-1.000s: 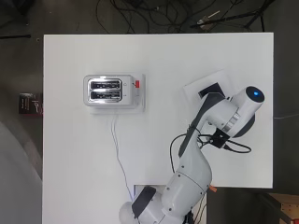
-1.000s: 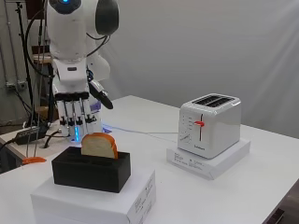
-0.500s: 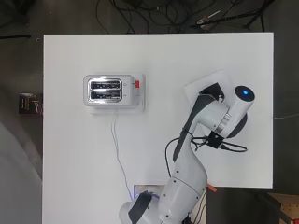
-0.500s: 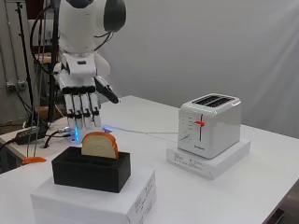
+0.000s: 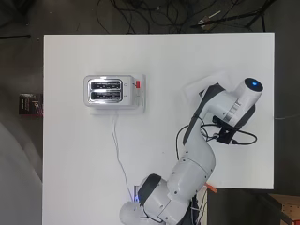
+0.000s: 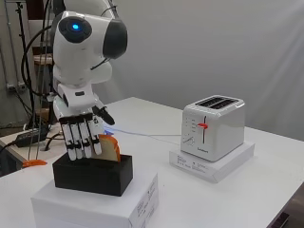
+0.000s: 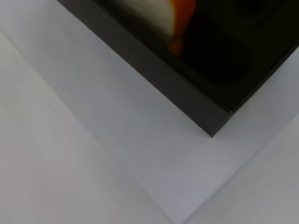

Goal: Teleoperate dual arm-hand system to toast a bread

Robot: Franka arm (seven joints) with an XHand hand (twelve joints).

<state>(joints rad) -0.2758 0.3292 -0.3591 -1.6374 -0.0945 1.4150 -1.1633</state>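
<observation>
At lower left of side view, hand (image 6: pixel 81 135) is held open, fingers straight, in front of bread slice (image 6: pixel 110 148) in black holder (image 6: pixel 95 173); toaster (image 6: pixel 213 126) at right.

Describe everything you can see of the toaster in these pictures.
The toaster is a white, glossy, boxy two-slot model with a shiny metal top. Both slots look empty. A red lever sits high in its end slot, with small controls beside it. It stands upright on a flat white box, and a white cord runs off across the table.
</observation>
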